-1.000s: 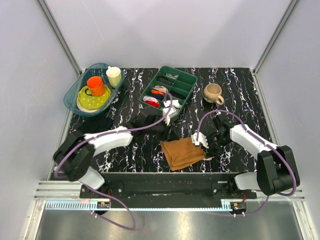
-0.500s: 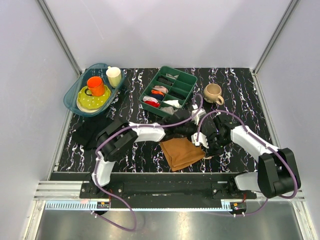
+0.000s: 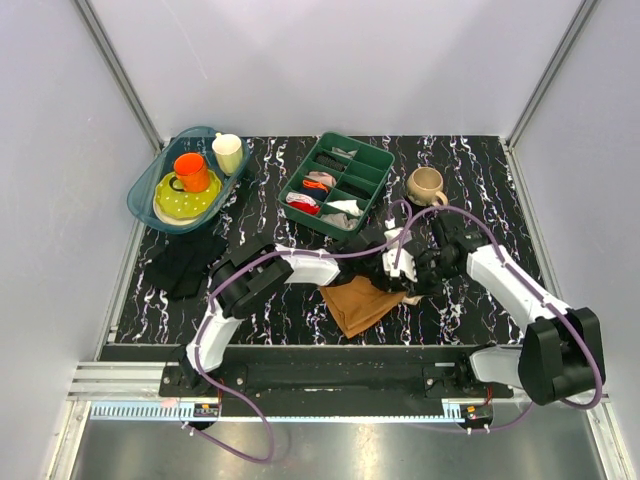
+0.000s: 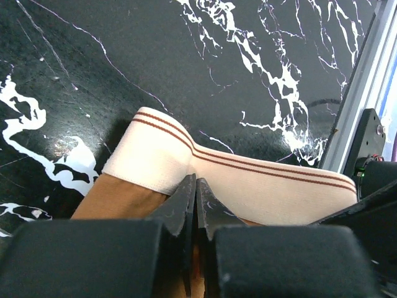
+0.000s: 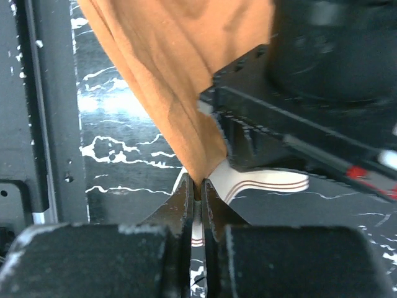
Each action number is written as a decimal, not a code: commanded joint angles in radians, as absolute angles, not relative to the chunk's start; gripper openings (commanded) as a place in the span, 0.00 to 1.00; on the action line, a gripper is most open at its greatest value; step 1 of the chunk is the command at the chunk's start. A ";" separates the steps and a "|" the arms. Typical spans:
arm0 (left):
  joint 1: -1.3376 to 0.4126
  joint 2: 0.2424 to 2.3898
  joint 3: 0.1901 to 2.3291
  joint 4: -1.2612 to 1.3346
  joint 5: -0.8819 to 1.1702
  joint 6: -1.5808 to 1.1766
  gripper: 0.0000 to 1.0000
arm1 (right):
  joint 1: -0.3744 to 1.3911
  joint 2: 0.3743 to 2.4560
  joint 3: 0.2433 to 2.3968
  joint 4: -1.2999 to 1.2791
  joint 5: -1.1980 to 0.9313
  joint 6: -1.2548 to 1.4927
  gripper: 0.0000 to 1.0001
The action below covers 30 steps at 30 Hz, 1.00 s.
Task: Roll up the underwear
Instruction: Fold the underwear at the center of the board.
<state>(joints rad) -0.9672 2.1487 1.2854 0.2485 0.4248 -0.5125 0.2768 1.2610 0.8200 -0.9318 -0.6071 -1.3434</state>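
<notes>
The rust-brown underwear [image 3: 362, 302] lies near the table's front, its cream waistband end lifted toward the right. In the left wrist view the waistband [image 4: 248, 186] with two brown stripes lies just past my left gripper [image 4: 195, 181], which is shut on it. In the right wrist view my right gripper [image 5: 197, 184] is shut on the brown fabric [image 5: 180, 74] where it meets the waistband. Both grippers meet at the underwear's right end in the top view, the left gripper [image 3: 388, 268] and the right gripper [image 3: 415, 278] close together.
A green divider tray [image 3: 338, 182] with small fabric rolls stands behind. A tan mug [image 3: 426, 186] is at the back right. A teal bin [image 3: 145, 195] with cups and a yellow plate is at the back left. A black cloth [image 3: 183, 264] lies at the left.
My left arm has swung from the green tray across to the underwear's right end and shut on the waistband. The right gripper has lifted that end; the fabric is bunched narrower.
</notes>
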 commanded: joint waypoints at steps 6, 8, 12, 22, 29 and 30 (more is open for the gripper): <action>-0.956 2.085 1.238 0.247 0.374 -0.517 0.11 | 0.282 1.414 0.963 -0.911 -0.626 -1.266 0.03; -0.947 2.031 1.223 0.270 0.361 -0.529 0.17 | 0.282 1.434 0.968 -0.910 -0.627 -1.267 0.03; -0.910 1.913 1.166 0.313 0.357 -0.568 0.26 | 0.282 1.440 0.969 -0.908 -0.626 -1.269 0.03; -0.861 1.717 1.011 0.282 0.305 -0.535 0.31 | 0.282 1.457 0.991 -0.917 -0.650 -1.266 0.03; -0.853 1.635 0.850 0.233 0.189 -0.486 0.30 | 0.282 1.557 1.083 -0.930 -0.643 -1.213 0.03; -0.853 1.637 0.822 0.230 0.175 -0.476 0.31 | 0.282 1.587 1.106 -0.934 -0.640 -1.207 0.03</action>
